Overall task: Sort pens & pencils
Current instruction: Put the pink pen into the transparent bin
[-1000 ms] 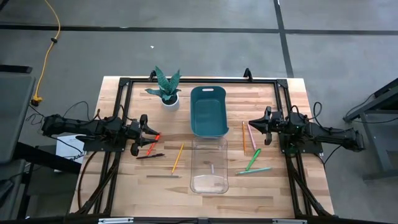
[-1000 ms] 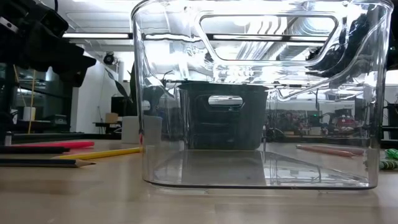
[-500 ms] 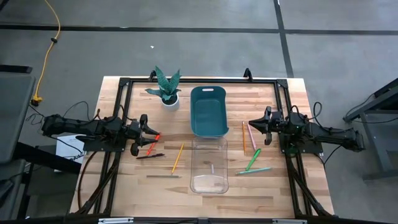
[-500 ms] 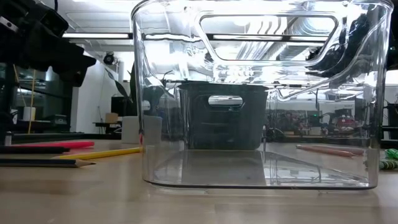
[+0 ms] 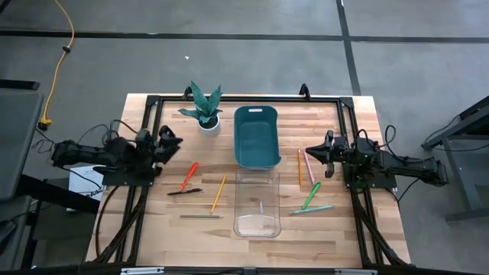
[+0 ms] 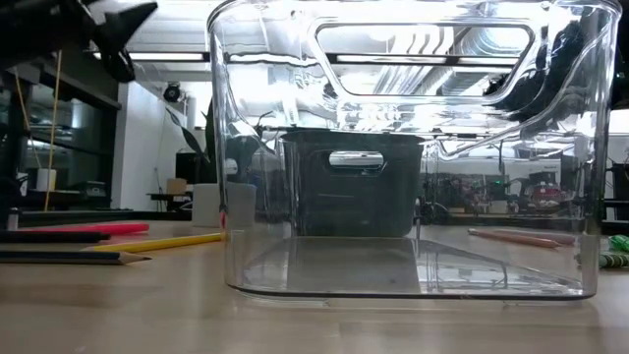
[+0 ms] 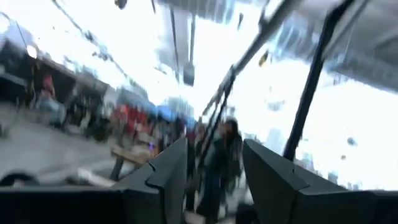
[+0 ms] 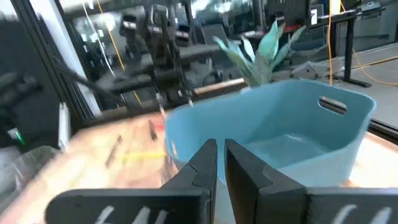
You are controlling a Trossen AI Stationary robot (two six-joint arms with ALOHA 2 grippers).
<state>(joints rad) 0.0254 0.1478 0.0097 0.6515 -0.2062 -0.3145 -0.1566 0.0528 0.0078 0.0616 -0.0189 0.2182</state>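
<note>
While the left gripper [image 5: 170, 140] hangs raised over the table's left side with its fingers [image 7: 165, 171] spread and nothing between them, the red pen [image 5: 188, 175] lies just beside it on the wood, untouched. A black pen [image 5: 184, 191] lies next to the red one, an orange pencil [image 5: 218, 194] slants nearer the middle, and a dull grey pencil [image 5: 200, 216] lies flat toward the front edge.

Over on the right, the right gripper [image 5: 312, 154] hangs raised with its fingers [image 8: 200, 165] pinched nearly together, empty, aimed across the table at the teal bin [image 8: 273, 124]. Right by it lie an orange pencil [image 5: 299, 167] and a pink pen [image 5: 309, 167] side by side, then two green pens [image 5: 310, 196] a little farther toward the front edge.

Centre stage, the teal bin [image 5: 255, 135] stands at the back and the clear bin [image 5: 257, 202] touches its near end. A small grey-looking stick shows through the clear bin's floor; what it is, I can't say. From table height, the clear bin [image 6: 403, 157] fills the view, with the pink-red pen [image 6: 93, 229], a yellow-looking pencil [image 6: 162, 241] and dark sticks lying to one side. A potted plant [image 5: 203, 107] stands at the back, left of the teal bin.
</note>
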